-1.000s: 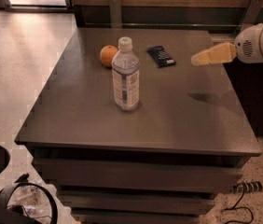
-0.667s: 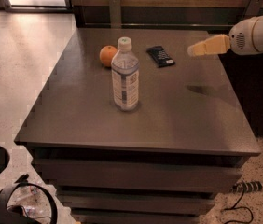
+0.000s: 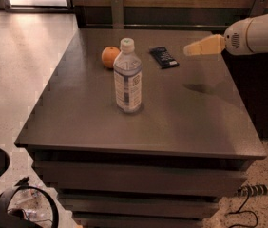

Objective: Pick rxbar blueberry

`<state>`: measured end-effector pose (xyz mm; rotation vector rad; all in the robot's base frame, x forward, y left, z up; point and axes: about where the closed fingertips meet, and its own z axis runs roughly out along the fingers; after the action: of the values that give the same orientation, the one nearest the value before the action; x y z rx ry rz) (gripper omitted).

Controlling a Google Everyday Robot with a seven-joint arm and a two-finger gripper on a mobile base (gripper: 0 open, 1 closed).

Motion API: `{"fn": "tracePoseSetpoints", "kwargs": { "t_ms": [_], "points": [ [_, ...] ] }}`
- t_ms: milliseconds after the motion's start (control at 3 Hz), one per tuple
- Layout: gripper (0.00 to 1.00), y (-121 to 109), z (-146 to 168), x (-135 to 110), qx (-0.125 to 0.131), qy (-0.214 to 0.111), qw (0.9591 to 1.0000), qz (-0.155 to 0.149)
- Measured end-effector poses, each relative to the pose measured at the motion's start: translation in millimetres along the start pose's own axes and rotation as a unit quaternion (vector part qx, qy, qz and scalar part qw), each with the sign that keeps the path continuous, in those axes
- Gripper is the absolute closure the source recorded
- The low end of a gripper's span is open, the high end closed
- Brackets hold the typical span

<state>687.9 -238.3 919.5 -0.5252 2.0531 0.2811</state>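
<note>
The rxbar blueberry (image 3: pixel 163 57) is a small flat dark bar lying on the far part of the dark table (image 3: pixel 191 122). My gripper (image 3: pixel 189 49) reaches in from the right on a white arm, its tan fingers pointing left. It hovers above the table a short way to the right of the bar, not touching it. It holds nothing that I can see.
A clear water bottle (image 3: pixel 127 76) with a white cap stands upright near the table's middle. A round orange (image 3: pixel 110 57) lies behind it to the left. A wooden wall runs behind the table. Cables lie on the floor at the lower left and right.
My gripper has moved left, closer to the bar. The bar, bottle and orange have not moved.
</note>
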Motion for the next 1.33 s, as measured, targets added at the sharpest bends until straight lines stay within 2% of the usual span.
{"fn": "tracePoseSetpoints", "kwargs": {
  "t_ms": [667,1333],
  "points": [
    [0.00,11.3,47.3,3.0,-0.038,-0.028,0.9984,0.031],
    [0.00,48.5,94.2,-7.3,-0.091,-0.053,0.9926,0.060]
  ]
}}
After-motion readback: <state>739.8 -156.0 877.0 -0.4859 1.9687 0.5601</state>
